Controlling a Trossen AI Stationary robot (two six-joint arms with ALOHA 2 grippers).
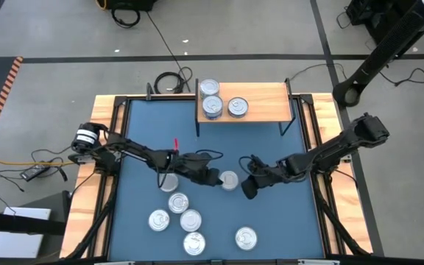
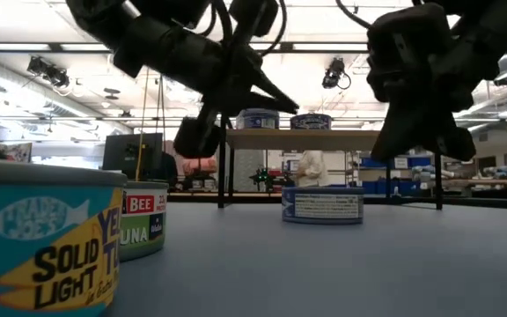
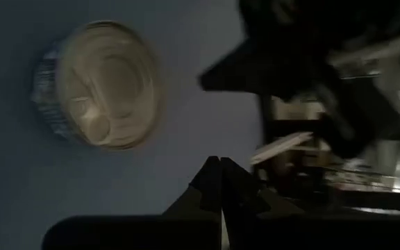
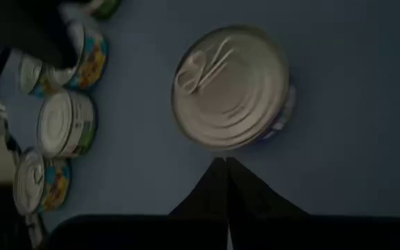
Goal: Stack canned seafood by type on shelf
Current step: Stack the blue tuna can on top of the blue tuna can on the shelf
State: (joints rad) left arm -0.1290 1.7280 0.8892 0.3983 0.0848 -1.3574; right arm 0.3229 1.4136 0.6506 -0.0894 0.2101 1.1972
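Cans are split between two places. Three cans (image 1: 210, 88) are seen on the shelf (image 1: 267, 110) at the far edge of the table (image 1: 138, 125): two grouped at its left end, possibly one stack with a single behind it, though the overhead view does not settle this, and one (image 1: 238, 107) just to their right. That grouping is read as sorting by type already begun, with most of the board left free.

One can (image 1: 229, 179) lies alone at mid-table, between the two grippers. Left gripper (image 1: 213, 177) is held just to its left, right gripper (image 1: 249, 187) just to its right; both are seen with fingers pressed together, nothing held. Each wrist view looks down past its closed fingertips onto this can, so it is judged the next target; fingers would have to be spread first.

Four more cans (image 1: 178, 202) are clustered near the front left, another (image 1: 246, 237) apart at front right, and one (image 1: 168, 181) is partly hidden under the left arm.

Appearance: flat round tins, shiny silver ribbed lids with pull tabs. Side labels differ: teal-blue with yellow (image 2: 42, 238), green and red (image 2: 143, 231), blue-edged white (image 2: 322, 204).
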